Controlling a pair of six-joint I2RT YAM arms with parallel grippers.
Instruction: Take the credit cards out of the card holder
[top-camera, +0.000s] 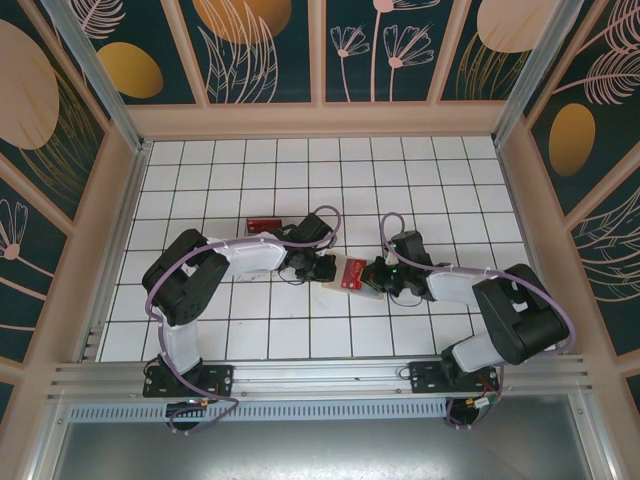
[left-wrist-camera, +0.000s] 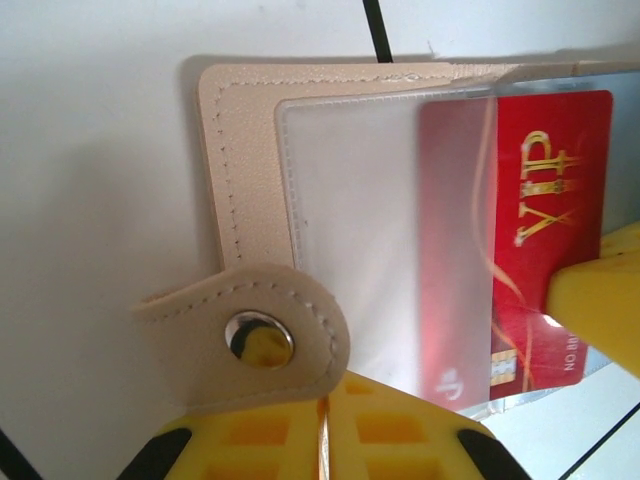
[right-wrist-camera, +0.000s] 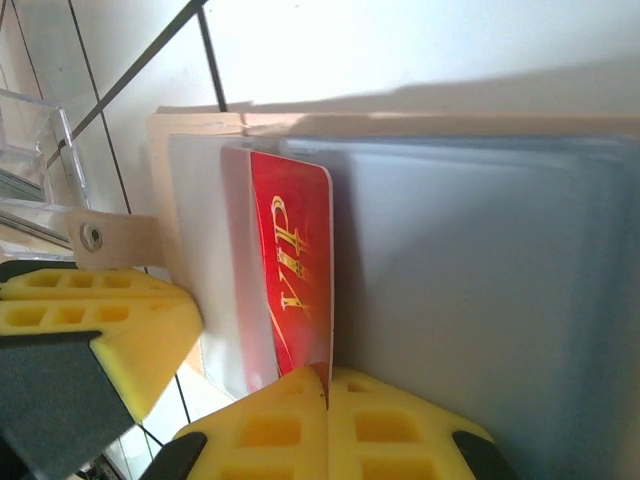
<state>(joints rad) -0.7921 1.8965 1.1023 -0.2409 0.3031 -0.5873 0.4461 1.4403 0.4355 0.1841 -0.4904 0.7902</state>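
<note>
Biggest thing first: white tiled table (top-camera: 250, 160), both arms reaching into the middle of it. The left gripper (top-camera: 318, 268) and right gripper (top-camera: 376, 277) sit either side of the holder (left-wrist-camera: 240, 150), which lies open and flat between them.

Left gripper's fingers are slightly apart, pinching the holder's edge right by the tab (left-wrist-camera: 190, 310). Right gripper is clamped narrow on the corner of the red card (right-wrist-camera: 295, 280). That card sits partway out of the clear sleeve (left-wrist-camera: 350, 220), one end under plastic, the other end bare.

Handling guess: the holder looks like soft, floppy, stitched leatherette, super light, so it'll drag along unless it's pinned. The sleeve is thin film and probably clings a bit. The card is stiff and slick, so the bare long edge is the place to grab, pulling flat along the sleeve.

Small stuff: a metal snap (left-wrist-camera: 258, 338) on the tab, a clear tray (right-wrist-camera: 30, 130) just beside the holder. The card says "VIP" in gold; the white print along its edge is too tiny to read.
</note>
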